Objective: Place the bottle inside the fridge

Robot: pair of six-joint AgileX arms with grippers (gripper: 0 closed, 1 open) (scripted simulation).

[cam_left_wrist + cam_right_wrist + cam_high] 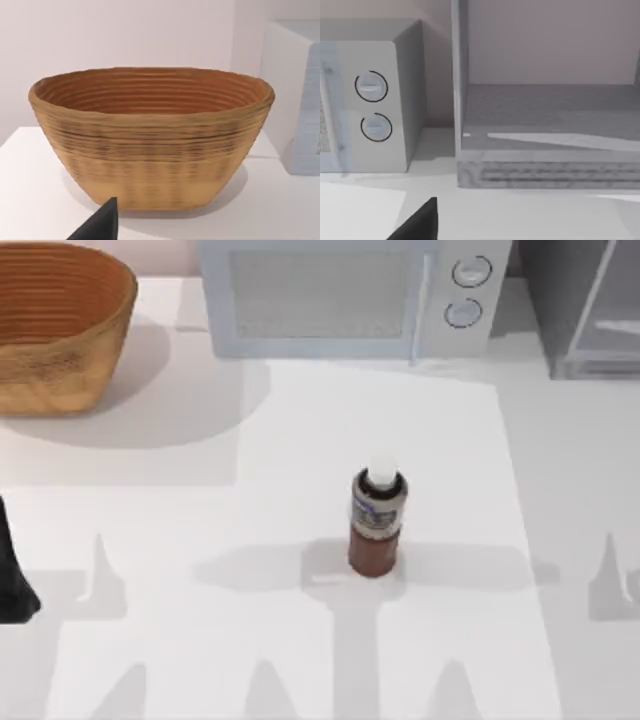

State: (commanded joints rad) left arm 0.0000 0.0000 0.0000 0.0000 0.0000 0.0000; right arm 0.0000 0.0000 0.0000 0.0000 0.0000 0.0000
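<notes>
The bottle [377, 522], small and brown with a white cap and a white-and-blue label, stands upright on the white table near the middle, with no gripper near it. The fridge [588, 310] is the dark grey cabinet at the back right corner, cut off by the picture's edge. In the right wrist view the fridge [545, 120] lies straight ahead, its grey inside showing behind a light grey frame. A dark part of my left arm [14, 575] sits at the table's left edge, far from the bottle. Dark tips of my left gripper [99, 226] and my right gripper [419, 224] point at the basket and the fridge.
A light-coloured microwave [345, 295] with two round knobs stands at the back middle, just left of the fridge. A woven basket [55, 325] sits at the back left, with nothing visible inside it. Bare table surrounds the bottle.
</notes>
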